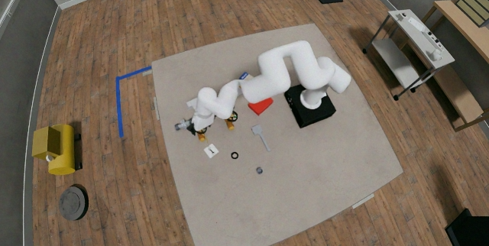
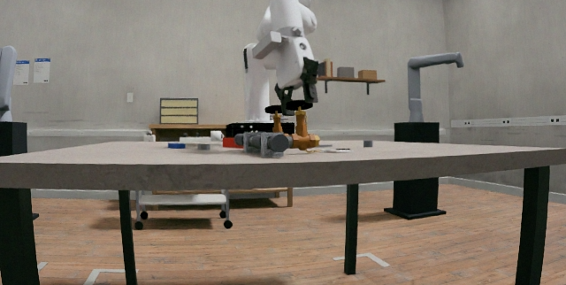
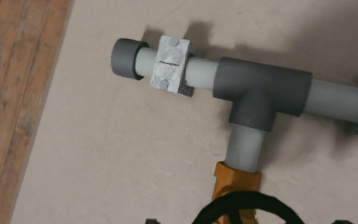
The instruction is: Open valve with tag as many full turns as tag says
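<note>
A grey pipe manifold (image 1: 180, 126) (image 2: 265, 142) (image 3: 265, 85) lies on the table and carries two orange valves with black handwheels. The front valve (image 1: 201, 133) (image 3: 237, 178) has a white tag (image 1: 211, 150) chained to it; the tag's marking is too small to read. The second valve (image 1: 229, 124) (image 2: 277, 122) stands beside it. My gripper (image 2: 297, 98) (image 3: 247, 220) is open. It hangs over the tagged valve's handwheel (image 2: 301, 104) (image 3: 245, 210), one finger on each side. In the wrist view only the fingertips show, at the bottom edge.
A red block (image 1: 260, 105), a grey flat tool (image 1: 262, 136), a black ring (image 1: 231, 155) and a small grey ring (image 1: 259, 169) lie on the table to the right of the valves. The table's left edge (image 3: 55, 100) runs close to the pipe's capped end.
</note>
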Available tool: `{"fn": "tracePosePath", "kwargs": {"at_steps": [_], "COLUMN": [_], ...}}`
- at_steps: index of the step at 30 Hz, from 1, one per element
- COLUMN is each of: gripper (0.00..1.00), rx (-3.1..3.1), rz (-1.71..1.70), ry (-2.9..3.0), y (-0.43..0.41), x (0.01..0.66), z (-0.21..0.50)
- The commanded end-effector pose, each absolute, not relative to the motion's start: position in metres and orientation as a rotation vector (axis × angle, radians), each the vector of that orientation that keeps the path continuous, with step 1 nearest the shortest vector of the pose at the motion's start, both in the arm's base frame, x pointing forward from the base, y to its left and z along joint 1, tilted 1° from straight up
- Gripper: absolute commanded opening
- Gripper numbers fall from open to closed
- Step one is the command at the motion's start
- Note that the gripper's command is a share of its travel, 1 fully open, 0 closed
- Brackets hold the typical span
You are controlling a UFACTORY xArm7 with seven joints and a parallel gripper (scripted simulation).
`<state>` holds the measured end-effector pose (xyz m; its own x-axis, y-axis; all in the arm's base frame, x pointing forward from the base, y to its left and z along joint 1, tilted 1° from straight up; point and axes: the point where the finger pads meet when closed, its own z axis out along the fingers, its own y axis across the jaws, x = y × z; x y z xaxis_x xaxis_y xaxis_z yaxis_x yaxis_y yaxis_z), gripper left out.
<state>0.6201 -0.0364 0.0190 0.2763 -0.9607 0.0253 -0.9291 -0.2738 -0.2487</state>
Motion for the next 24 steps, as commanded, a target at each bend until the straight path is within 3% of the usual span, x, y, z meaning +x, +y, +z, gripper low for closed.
{"fn": "tracePosePath", "kwargs": {"at_steps": [1, 24], "gripper": [1.00, 1.00], "rx": [-2.194, -2.195], "rz": [-0.202, -0.204], "ry": [2.060, 2.058], "y": [-0.037, -0.037], "x": [0.622, 0.620], "z": [0.021, 0.034]}}
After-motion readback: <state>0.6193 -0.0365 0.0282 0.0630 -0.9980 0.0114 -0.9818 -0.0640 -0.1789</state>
